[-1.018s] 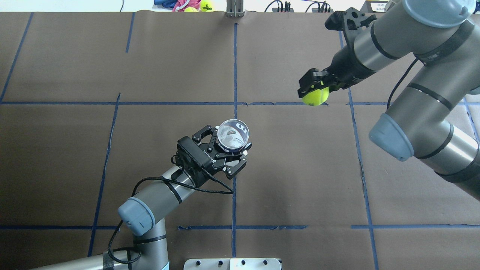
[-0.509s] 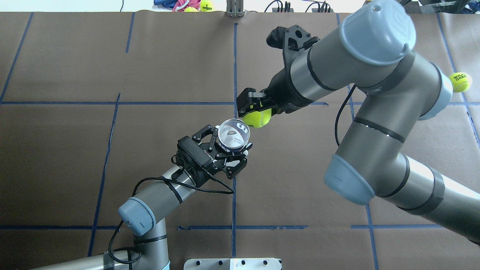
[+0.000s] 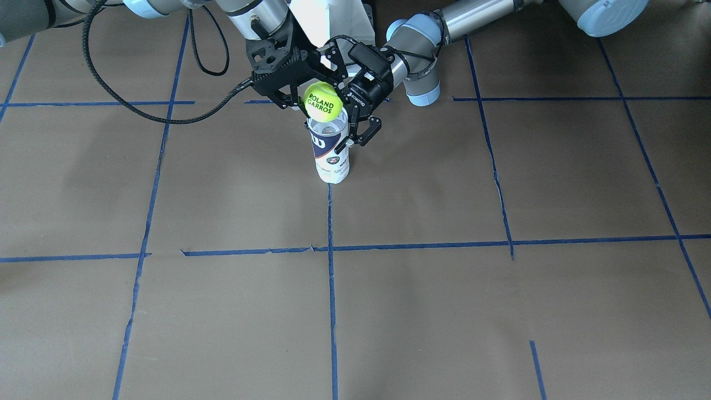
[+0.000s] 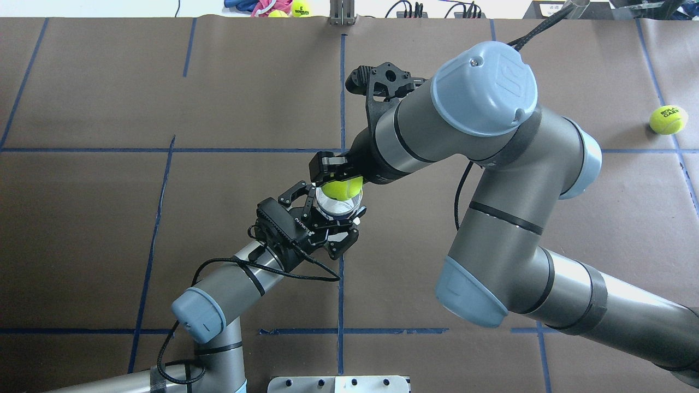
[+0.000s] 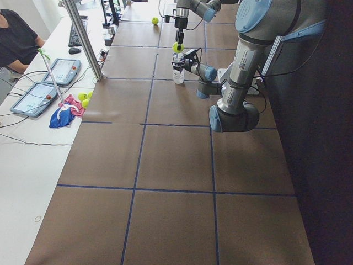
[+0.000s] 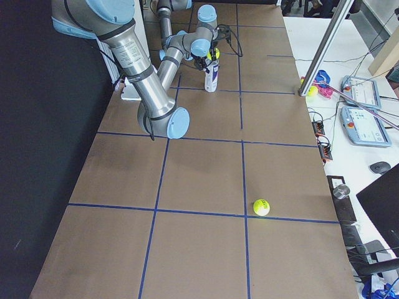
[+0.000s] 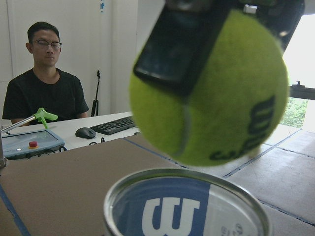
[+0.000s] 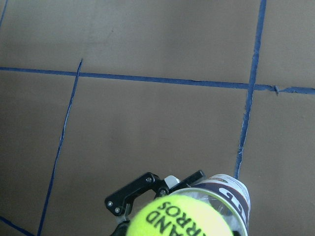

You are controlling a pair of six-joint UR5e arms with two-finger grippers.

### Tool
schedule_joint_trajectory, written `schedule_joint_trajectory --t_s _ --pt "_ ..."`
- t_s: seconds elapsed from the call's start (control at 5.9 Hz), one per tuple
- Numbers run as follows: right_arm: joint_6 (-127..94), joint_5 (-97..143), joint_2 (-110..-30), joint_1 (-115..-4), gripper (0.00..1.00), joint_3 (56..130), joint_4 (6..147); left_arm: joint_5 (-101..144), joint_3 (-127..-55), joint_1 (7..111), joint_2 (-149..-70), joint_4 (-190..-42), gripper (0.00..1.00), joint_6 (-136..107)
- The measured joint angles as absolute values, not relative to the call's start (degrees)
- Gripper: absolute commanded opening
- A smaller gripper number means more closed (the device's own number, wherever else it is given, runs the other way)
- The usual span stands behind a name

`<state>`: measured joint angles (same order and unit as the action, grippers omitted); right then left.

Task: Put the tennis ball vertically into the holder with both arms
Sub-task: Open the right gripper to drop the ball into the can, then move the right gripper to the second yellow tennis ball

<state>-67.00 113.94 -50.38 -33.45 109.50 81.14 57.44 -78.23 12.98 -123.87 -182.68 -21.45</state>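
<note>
The holder (image 3: 332, 158), a clear Wilson can with a navy and white label, stands upright on the table, mouth up. My left gripper (image 4: 334, 215) is shut on the holder near its top rim (image 4: 339, 207). My right gripper (image 4: 338, 179) is shut on the tennis ball (image 4: 341, 188) and holds it just above the can's mouth. In the front view the ball (image 3: 323, 101) shows "ROLAND GARROS" and sits right over the opening. The left wrist view shows the ball (image 7: 211, 93) a small gap above the rim (image 7: 187, 209). The right wrist view shows the ball (image 8: 179, 219) over the can (image 8: 231, 189).
A second tennis ball (image 4: 668, 119) lies on the table at the right, also in the right side view (image 6: 261, 207). More balls and a cloth (image 4: 284, 7) lie beyond the far edge. A person (image 5: 16, 38) sits at the side table with tablets.
My right arm has swung left and nearer with the ball, from the far right to directly over the can's mouth. The left arm and the can have not moved.
</note>
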Motion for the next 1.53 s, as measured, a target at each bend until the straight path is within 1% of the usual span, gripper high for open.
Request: schedule_joint_trajectory --t_s 0.17,0.34,0.85,1.02,1.19,1.36,1.53 --pt "-67.04 113.75 -50.17 -33.43 0.91 109.22 81.13 57.34 -78.23 12.95 -123.77 -182.71 0.84 -21.45" --pt "-67.26 113.65 -50.15 -33.4 0.99 109.12 81.13 57.31 -78.22 12.89 -123.71 -182.72 0.84 -21.47" --pt "-67.34 113.56 -50.22 -34.01 0.99 109.23 81.14 57.31 -78.22 12.83 -123.66 -182.72 0.84 -21.53" --pt "-67.03 114.65 -50.62 -36.23 0.99 109.39 81.1 57.3 -78.22 12.79 -123.62 -182.73 0.84 -21.53" --pt "-66.55 117.52 -53.37 -40.81 0.99 109.94 81.06 57.31 -78.22 12.73 -123.59 -182.72 0.84 -21.53" --pt "-63.57 119.94 -58.84 -46.38 0.99 110.42 81.14 57.3 -78.22 12.69 -123.54 -182.73 0.85 -21.53" --pt "-56.01 120.52 -65.32 -51.85 0.99 109.86 81.25 57.31 -78.22 12.66 -123.56 -182.72 0.85 -21.53"
